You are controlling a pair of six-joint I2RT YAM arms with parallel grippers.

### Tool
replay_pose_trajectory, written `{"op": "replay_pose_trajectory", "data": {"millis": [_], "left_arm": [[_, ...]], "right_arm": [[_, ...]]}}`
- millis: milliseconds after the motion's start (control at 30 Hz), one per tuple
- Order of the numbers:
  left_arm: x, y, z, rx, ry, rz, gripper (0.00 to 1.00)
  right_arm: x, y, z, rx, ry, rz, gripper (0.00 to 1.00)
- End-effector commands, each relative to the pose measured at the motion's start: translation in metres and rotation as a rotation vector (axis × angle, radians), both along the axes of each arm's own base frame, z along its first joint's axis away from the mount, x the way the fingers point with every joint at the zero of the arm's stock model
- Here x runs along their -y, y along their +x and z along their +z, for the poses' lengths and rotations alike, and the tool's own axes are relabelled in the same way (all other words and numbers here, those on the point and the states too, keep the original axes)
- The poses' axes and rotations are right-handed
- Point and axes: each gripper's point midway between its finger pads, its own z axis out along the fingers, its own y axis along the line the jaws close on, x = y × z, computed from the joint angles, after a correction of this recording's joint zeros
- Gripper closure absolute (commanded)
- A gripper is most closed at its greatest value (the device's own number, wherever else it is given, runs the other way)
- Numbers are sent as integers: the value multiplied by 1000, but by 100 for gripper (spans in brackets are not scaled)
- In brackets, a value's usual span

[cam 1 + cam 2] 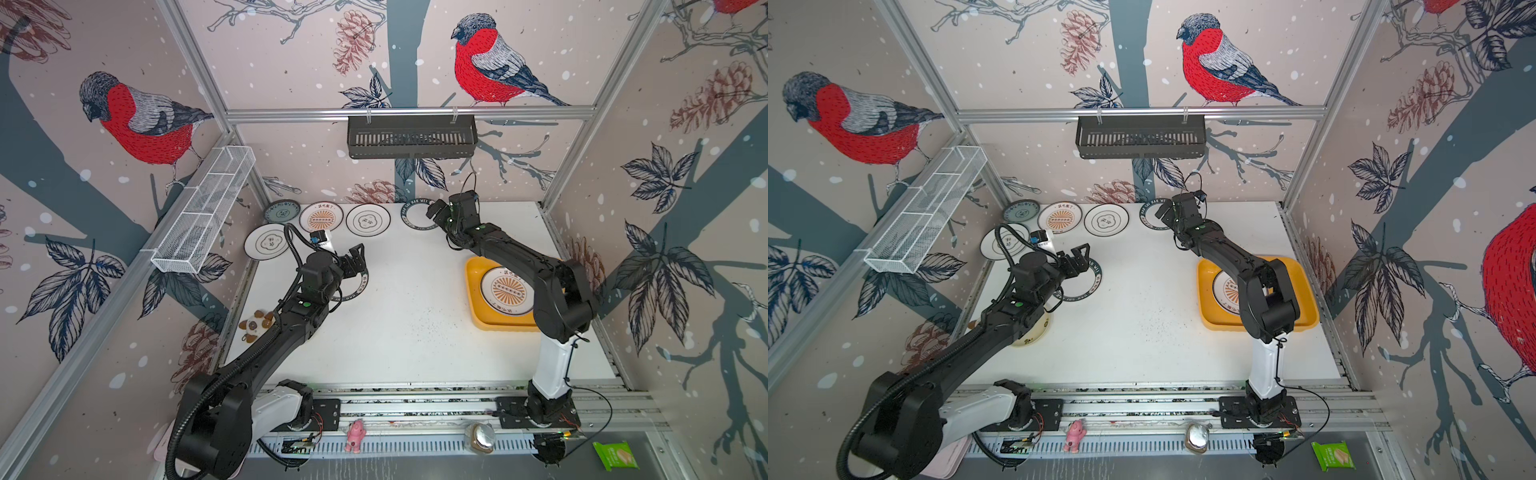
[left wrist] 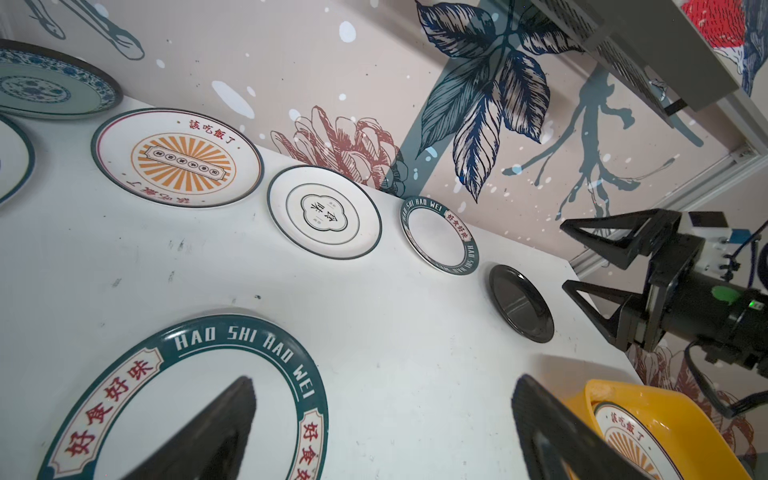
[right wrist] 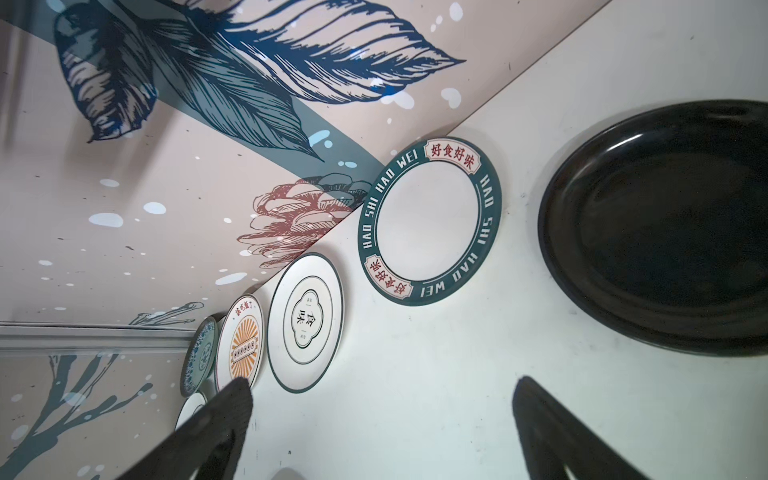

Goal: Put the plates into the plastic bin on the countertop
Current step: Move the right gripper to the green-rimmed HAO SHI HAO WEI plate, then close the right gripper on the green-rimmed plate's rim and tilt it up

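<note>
One sunburst plate [image 1: 505, 291] is seen lying inside the plastic bin [image 1: 473, 305] on the table [image 1: 395, 332]. Well left of the bin, the left claw [image 1: 357, 257] is held spread apart, empty, above a lettered-rim plate [image 2: 232, 336]. Behind the bin, the right claw [image 2: 562, 255] is likewise spread and empty, near a black plate [image 3: 665, 232]. A row of plates [image 1: 368, 220] is lined up farther back-left of the bin.

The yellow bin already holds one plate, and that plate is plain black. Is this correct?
Only the colour is wrong: the one plate in the yellow bin is white with an orange sunburst, as both top views show.
</note>
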Motion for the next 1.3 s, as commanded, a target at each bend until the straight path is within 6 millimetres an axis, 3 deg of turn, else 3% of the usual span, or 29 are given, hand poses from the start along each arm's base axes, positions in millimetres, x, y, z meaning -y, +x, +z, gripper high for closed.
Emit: {"op": "replay_pose_trajectory", "data": {"millis": [0, 267, 400, 667, 900, 1267], "left_arm": [[-6, 13, 17, 63, -33, 45, 4], [-12, 45, 20, 93, 17, 126, 3], [-3, 60, 22, 131, 23, 95, 3], [6, 81, 5, 116, 17, 88, 3], [7, 87, 0, 117, 33, 86, 3], [8, 89, -6, 117, 42, 83, 4]], "right_arm": [[-7, 11, -10, -28, 45, 27, 2], [-9, 41, -59, -113, 61, 41, 8], [-13, 54, -74, -106, 130, 71, 14], [-10, 75, -100, -140, 125, 54, 19], [-7, 84, -126, -200, 129, 42, 30], [0, 86, -146, -228, 128, -18, 34]]}}
